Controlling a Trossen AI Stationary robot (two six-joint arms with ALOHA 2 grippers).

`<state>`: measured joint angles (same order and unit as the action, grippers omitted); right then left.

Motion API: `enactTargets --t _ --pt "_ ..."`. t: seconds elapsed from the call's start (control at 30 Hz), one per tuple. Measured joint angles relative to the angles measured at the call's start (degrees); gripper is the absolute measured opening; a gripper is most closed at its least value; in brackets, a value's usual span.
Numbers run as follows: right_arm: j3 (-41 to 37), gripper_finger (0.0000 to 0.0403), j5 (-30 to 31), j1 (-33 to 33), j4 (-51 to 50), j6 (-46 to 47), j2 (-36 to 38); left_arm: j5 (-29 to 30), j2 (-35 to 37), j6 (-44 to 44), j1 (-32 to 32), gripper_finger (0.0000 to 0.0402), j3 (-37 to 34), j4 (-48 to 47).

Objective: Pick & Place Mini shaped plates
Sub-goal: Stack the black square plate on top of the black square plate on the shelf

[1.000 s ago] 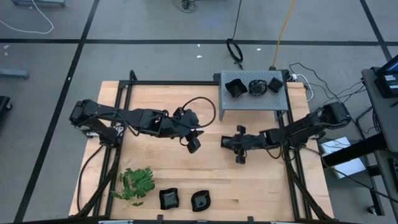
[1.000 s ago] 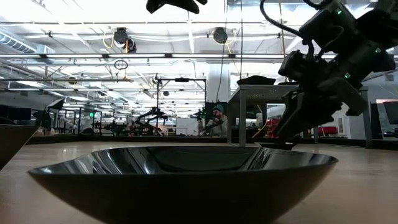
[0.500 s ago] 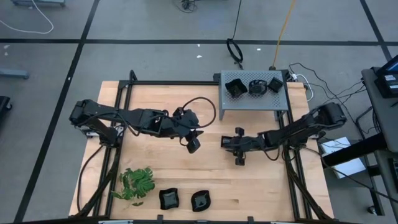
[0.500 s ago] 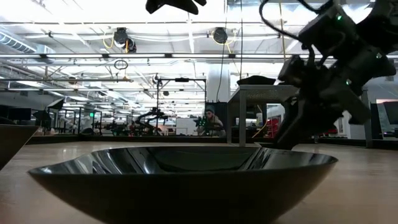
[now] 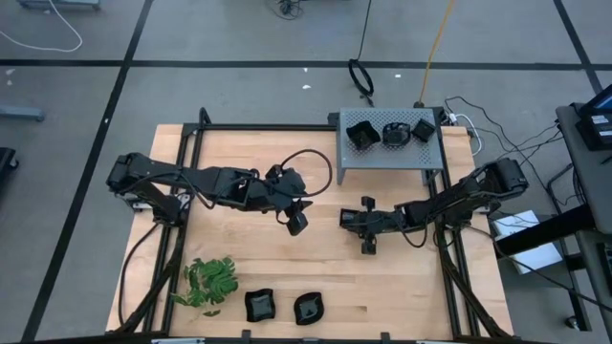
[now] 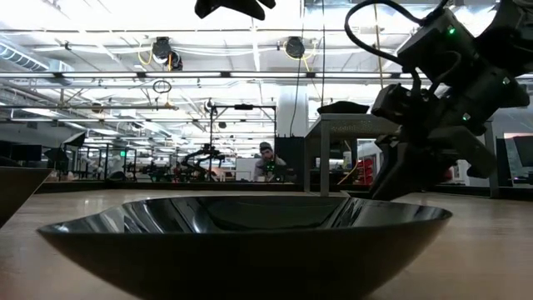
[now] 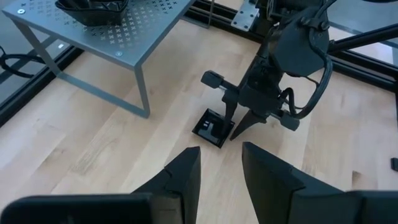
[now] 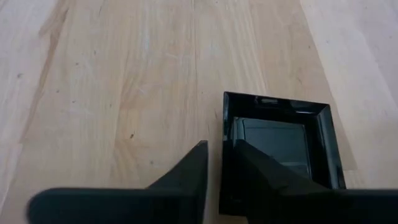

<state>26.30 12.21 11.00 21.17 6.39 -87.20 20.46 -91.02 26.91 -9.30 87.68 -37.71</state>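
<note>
The right arm reaches in from the table's [image 5: 316,277] right edge, stretched low toward the table's middle, its wrist tipped down. The right gripper [image 5: 348,218] is down at the tabletop, its two fingers [image 8: 186,171] narrowly parted, one on each side of the near rim of a small square plate [image 8: 280,146] lying flat there. The left arm extends from the table's left edge, elbow bent, and the left gripper [image 5: 297,225] hangs above the table's middle, fingers [image 7: 180,180] apart and empty.

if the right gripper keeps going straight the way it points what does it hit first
The small square plate: the right gripper already has its fingers straddling the plate's near rim, with the wooden table right beneath it.
</note>
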Motion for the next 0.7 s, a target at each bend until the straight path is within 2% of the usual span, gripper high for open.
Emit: enactTargets --t 0.17,0.37,0.53,0.7 --pt "0.0 0.001 1.7 0.0 0.1 -0.1 0.0 0.0 0.0 0.2 0.0 0.012 0.0 0.1" --pt "0.0 0.0004 1.3 0.2 1.0 0.8 2.0 0.0 0.0 0.3 0.0 0.012 0.0 0.1" --pt "0.0 0.0001 1.0 0.8 1.2 1.0 9.2 0.0 0.0 0.3 -0.1 0.012 0.0 0.1" --pt "0.1 0.0001 1.2 1.1 1.3 1.5 20.2 0.0 0.0 0.0 -0.2 0.012 0.0 0.1"
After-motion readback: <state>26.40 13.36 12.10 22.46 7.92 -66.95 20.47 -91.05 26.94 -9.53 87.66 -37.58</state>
